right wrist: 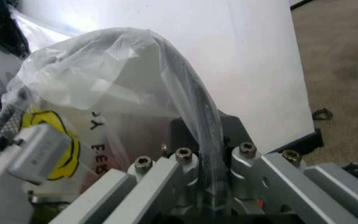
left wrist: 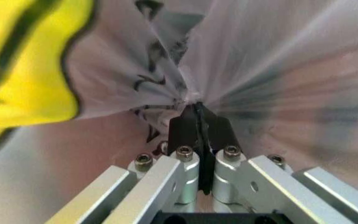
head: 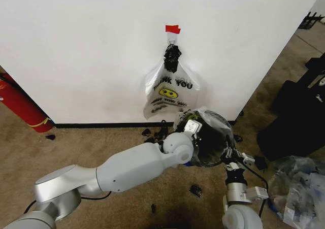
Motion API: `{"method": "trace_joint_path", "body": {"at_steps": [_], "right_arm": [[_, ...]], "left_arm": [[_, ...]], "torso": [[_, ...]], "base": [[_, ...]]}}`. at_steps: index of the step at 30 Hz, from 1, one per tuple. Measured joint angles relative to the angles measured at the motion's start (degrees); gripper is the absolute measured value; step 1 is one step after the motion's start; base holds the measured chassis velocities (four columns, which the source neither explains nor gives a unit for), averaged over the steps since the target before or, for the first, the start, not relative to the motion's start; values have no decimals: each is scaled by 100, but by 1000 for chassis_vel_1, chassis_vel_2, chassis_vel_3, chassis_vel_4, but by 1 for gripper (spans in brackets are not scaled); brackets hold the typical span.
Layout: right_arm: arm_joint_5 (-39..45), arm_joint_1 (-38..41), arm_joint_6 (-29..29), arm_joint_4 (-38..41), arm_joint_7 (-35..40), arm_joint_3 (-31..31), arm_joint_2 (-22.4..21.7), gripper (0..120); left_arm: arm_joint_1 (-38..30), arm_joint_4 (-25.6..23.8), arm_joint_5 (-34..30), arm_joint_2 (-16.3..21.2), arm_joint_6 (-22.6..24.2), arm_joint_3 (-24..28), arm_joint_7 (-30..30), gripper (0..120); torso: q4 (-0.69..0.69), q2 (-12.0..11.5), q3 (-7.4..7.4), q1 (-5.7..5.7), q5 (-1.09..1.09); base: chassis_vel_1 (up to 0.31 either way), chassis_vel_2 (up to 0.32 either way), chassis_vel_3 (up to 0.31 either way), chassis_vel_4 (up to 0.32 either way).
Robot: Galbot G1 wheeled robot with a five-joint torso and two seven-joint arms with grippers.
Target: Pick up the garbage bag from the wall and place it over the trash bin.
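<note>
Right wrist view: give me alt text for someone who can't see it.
The right gripper is shut on the edge of the see-through garbage bag. Behind stands a white wall with brown carpet beside it.

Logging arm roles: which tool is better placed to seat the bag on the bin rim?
Right, probably: the right tool grips the bag directly over the bin rim, while the left tool only pinches bunched film.
</note>
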Motion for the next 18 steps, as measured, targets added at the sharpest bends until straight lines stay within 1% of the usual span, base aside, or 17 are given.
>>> {"method": "trace_joint_path", "body": {"at_steps": [7, 11, 12, 18], "right_arm": [[-77, -11, -4, -8, -16, -4, -40, 1], [-73, 21, -4, -29, -17, -8, -67, 1], [-97, 37, -3, -51, -21, -10, -72, 1], [-215, 40, 24, -86, -77, -41, -62, 1]], "left_arm": [[-89, 256, 68, -122, 70, 290, 1, 0], [-151, 430, 66, -228, 92, 371, 3, 0], [-190, 541, 59, -285, 101, 401, 4, 0], [-303, 788, -23, -373, 139, 473, 20, 0]], "torso": [[0, 0, 0, 0, 0], [0, 0, 0, 0, 0], [-1, 0, 0, 0, 0], [0, 0, 0, 0, 0]], "base": [[0, 0, 0, 0], [0, 0, 0, 0], [0, 0, 0, 0], [0, 0, 0, 0]]}}
